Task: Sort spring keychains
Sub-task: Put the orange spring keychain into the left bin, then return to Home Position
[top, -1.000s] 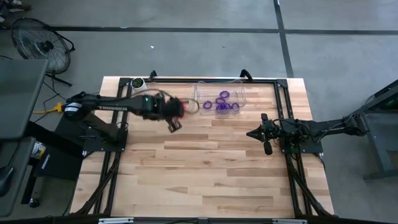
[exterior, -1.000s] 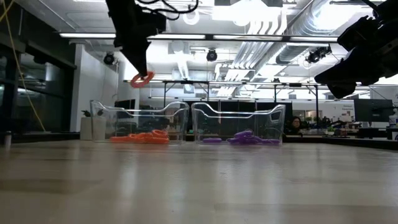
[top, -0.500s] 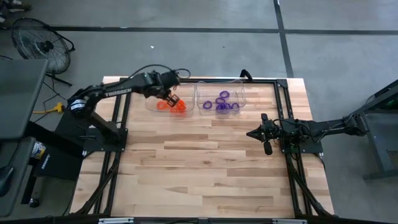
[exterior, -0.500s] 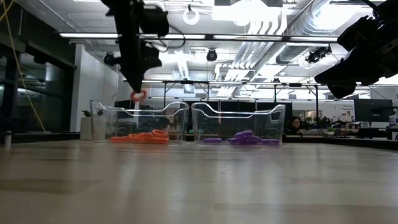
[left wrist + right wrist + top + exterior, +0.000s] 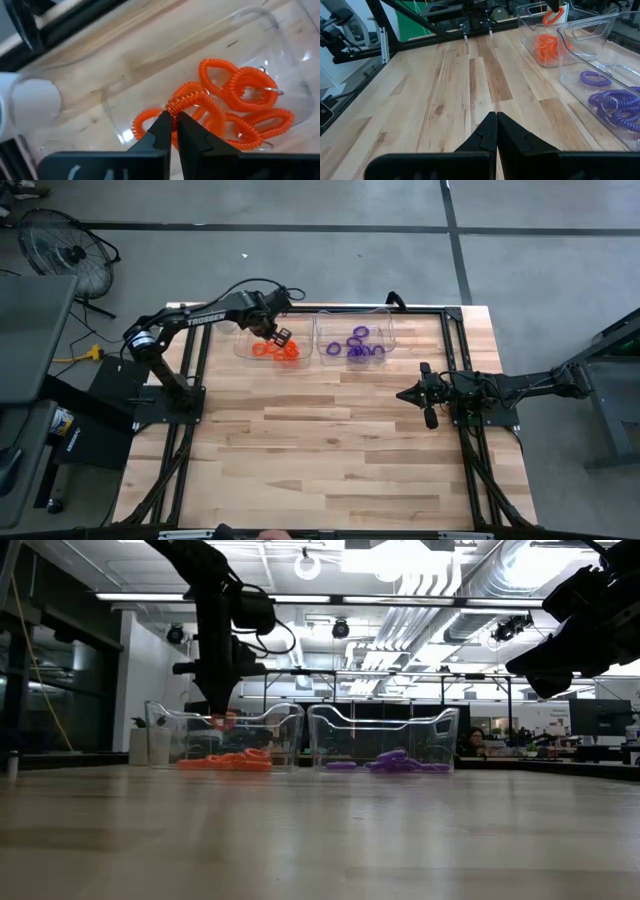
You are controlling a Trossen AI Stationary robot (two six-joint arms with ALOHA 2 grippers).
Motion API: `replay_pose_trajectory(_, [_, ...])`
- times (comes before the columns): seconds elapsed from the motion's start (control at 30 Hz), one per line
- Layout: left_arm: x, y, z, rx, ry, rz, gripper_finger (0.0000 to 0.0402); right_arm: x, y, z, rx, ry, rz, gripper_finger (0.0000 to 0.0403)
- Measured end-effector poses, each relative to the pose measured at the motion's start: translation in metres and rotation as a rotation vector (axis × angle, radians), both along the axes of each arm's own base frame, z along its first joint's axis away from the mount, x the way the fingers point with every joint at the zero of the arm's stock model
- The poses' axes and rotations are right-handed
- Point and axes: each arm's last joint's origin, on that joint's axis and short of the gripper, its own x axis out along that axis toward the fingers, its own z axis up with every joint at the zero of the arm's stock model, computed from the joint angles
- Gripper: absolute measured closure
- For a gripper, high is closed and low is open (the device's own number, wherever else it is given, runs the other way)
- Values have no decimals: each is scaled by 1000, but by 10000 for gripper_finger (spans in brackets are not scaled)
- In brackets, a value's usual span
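Observation:
My left gripper (image 5: pixel 281 337) hangs over the left clear bin (image 5: pixel 244 348), shut on one orange spring keychain (image 5: pixel 192 97). In the low view the keychain (image 5: pixel 228 720) sits just inside the bin's rim, above several orange keychains (image 5: pixel 228 761) lying on the bin's floor. The right clear bin (image 5: pixel 387 330) holds several purple keychains (image 5: pixel 358 345). My right gripper (image 5: pixel 404 394) waits shut above the table's right side, touching nothing. My left gripper pinches the orange keychain's coil (image 5: pixel 175 105) between its two fingertips, across one short stretch of the ring. The fingers come steeply from above, pointing down into the bin. The ring hangs below the fingers, clear of the pile beneath it.
A white cup (image 5: pixel 221 313) stands at the far edge, left of the bins. Black frame rails (image 5: pixel 460 330) run along the table's far and side edges. Bare wood (image 5: pixel 330 450) stretches from the bins to the near edge.
My left gripper has swung from in front of the bins toward the far edge, over the left bin, and has sunk until the orange keychain dips inside the rim. It has rolled as it went and kept its hold.

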Motion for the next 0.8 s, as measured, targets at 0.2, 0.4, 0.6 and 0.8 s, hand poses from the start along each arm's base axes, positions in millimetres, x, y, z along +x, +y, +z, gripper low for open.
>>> replay_pose_trajectory(0.2, [3,-1,-5,-75,-42,13,386,0,0,0,0,0,0,402])
replay_pose_trajectory(0.4, [3,-2,-4,-104,-67,28,330,0,0,0,0,0,0,402])
replay_pose_trajectory(0.6, [3,-2,-4,-126,-80,26,260,0,0,0,0,0,0,402])
replay_pose_trajectory(0.8, [6,-7,-3,-145,-100,4,231,0,0,0,0,0,0,402])
